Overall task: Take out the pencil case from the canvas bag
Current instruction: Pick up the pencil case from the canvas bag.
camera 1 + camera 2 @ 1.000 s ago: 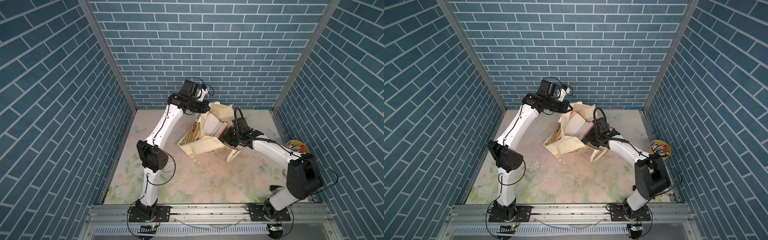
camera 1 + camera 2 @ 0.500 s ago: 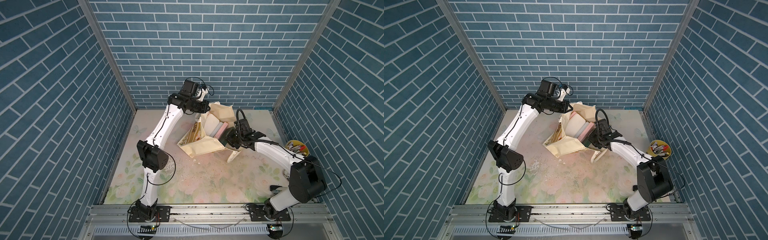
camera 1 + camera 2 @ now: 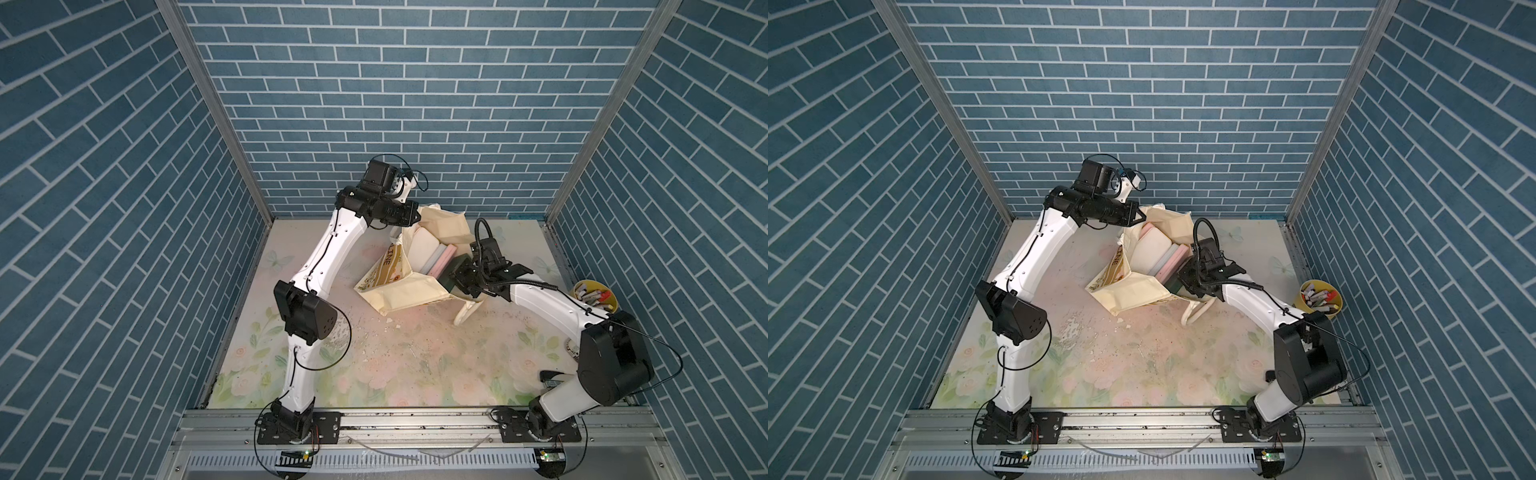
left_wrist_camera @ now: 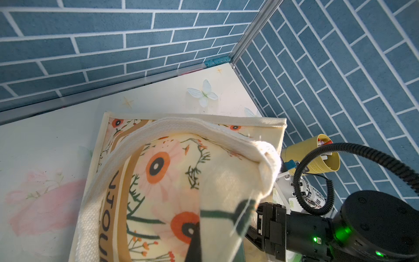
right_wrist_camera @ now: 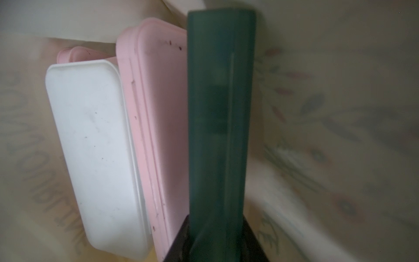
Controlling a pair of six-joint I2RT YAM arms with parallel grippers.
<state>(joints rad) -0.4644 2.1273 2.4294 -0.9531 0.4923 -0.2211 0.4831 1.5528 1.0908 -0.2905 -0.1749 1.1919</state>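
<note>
Left gripper: clenched on the upper edge of the canvas bag near its cream strap. It is holding the mouth lifted and open toward the right arm.
Right gripper: reaching into the bag mouth and clamping on the near end of the dark green pencil case. In the right wrist view the case is running straight out from between the dark fingers.
Pencil case location: lying inside the bag, just beside a pink case and a white case, with one end at the opening.
Done, as judged: the bag is being held open and the grasp is looking made.
Left to do: the case is not yet clear of the fabric, so drawing it out and setting it on the table is remaining.
</note>
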